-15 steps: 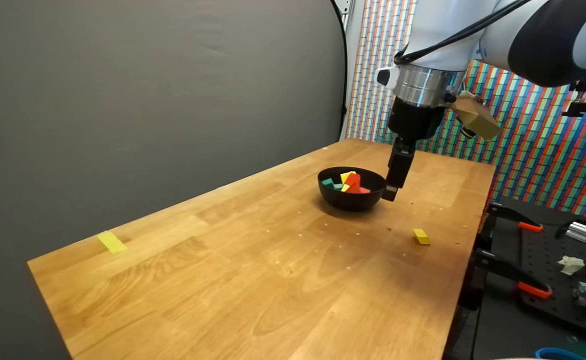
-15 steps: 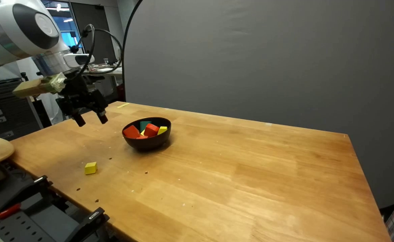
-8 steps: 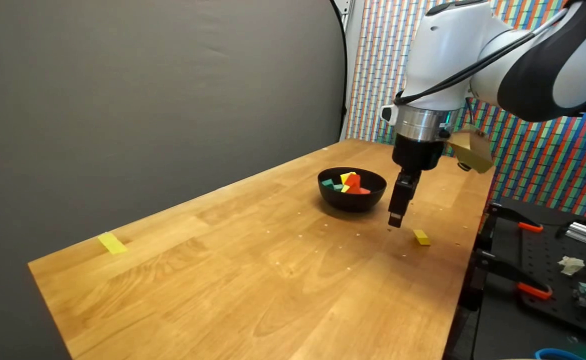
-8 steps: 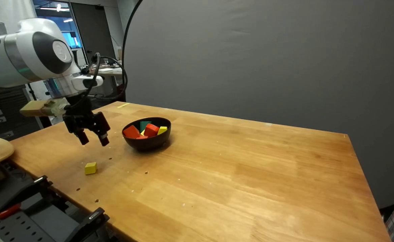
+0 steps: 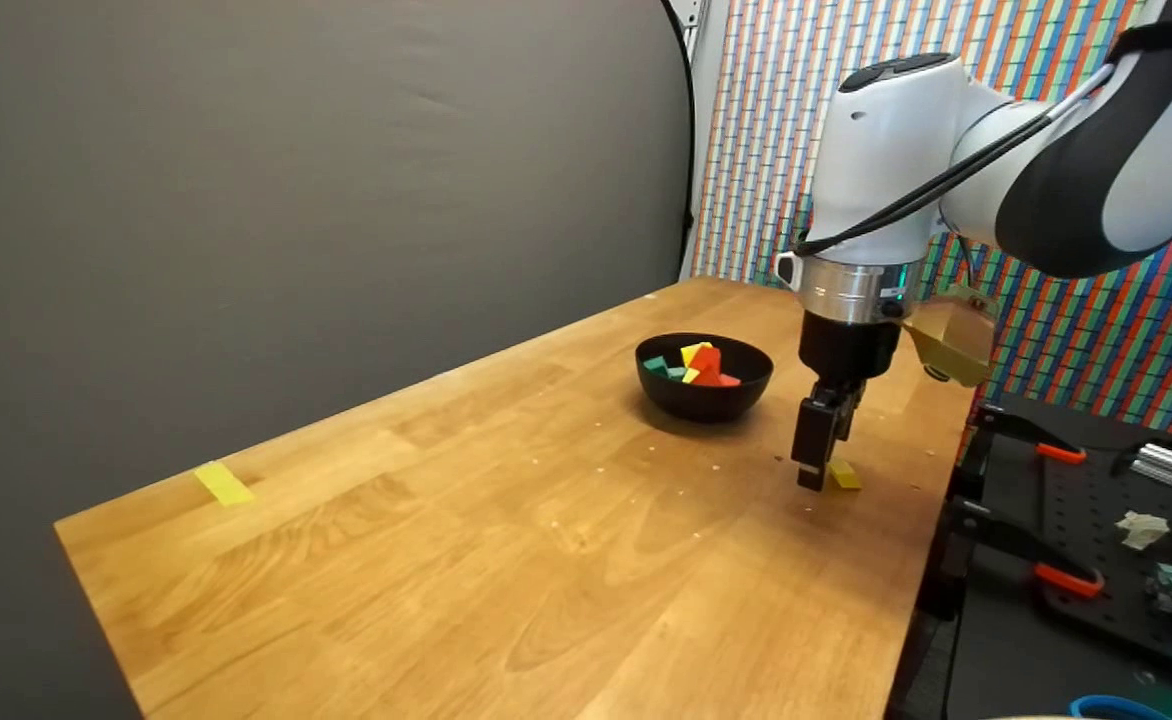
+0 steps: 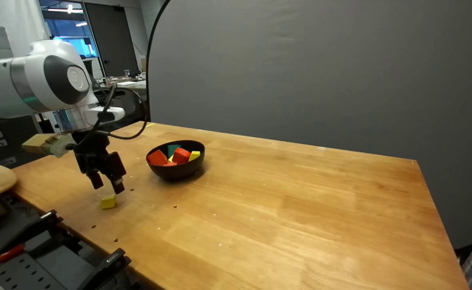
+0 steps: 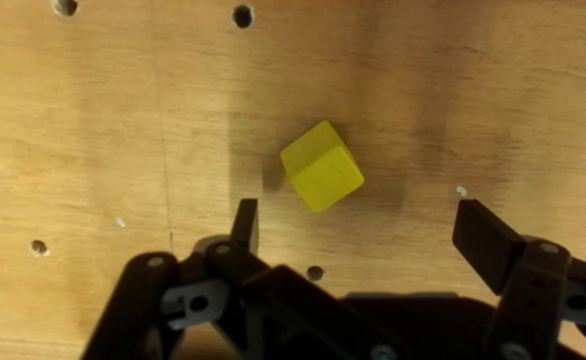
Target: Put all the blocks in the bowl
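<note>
The pincer (image 7: 356, 212) stood with its fingers well apart and nothing between them, the tips above the bench (image 6: 300, 201). The yellow block (image 7: 320, 170) lay on the bench, ahead of the tips in the wrist view and within the span of the gap, nearer the finger on the left of that view; in an exterior view it showed just below the tips. Being near cubic, it had no long axis; its sides ran aslant to the closing line. Judged from this, the grasp called for a descent with some correction toward the block, and probably a wrist turn, lest a corner be pinched. The bowl (image 6: 175, 173) stood apart, holding red, yellow and green blocks (image 6: 182, 156), number not determinable. The yellow block was judged the last outstanding.
</note>
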Controlling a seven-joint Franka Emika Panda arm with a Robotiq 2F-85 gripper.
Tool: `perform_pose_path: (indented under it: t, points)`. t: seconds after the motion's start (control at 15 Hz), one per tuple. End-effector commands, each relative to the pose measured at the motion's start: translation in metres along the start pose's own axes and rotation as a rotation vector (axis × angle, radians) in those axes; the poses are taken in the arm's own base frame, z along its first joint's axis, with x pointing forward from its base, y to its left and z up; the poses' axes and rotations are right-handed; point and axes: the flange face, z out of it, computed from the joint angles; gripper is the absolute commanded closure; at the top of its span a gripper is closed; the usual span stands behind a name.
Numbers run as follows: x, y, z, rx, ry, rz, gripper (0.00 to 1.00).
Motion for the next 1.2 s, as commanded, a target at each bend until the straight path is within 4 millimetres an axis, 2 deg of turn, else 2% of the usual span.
perform_pose_path:
  t: [0.0,0.07,0.13,0.2,0.27,0.4,0.73,0.87,0.93,1.13]
  points:
    - [-0.003,0.001,0.006,-0.003,-0.022,0.056,0.0]
    - [-0.004,0.001,0.008,-0.004,-0.021,0.062,0.01]
    - [-0.004,0.001,0.009,-0.003,-0.023,0.068,0.26]
    - [-0.004,0.001,0.01,-0.004,-0.021,0.072,0.26]
    - [-0.005,0.001,0.011,-0.003,-0.023,0.076,0.32]
    - [-0.005,0.001,0.011,-0.004,-0.022,0.088,0.5]
    - [-0.003,-0.001,0.007,-0.004,-0.015,0.111,0.86]
    - [0.001,-0.004,0.0,0.017,0.021,0.1,0.92]
    - [0.005,-0.009,-0.008,0.044,0.067,0.08,0.86]
    - [0.014,-0.018,-0.048,0.097,0.213,-0.011,0.86]
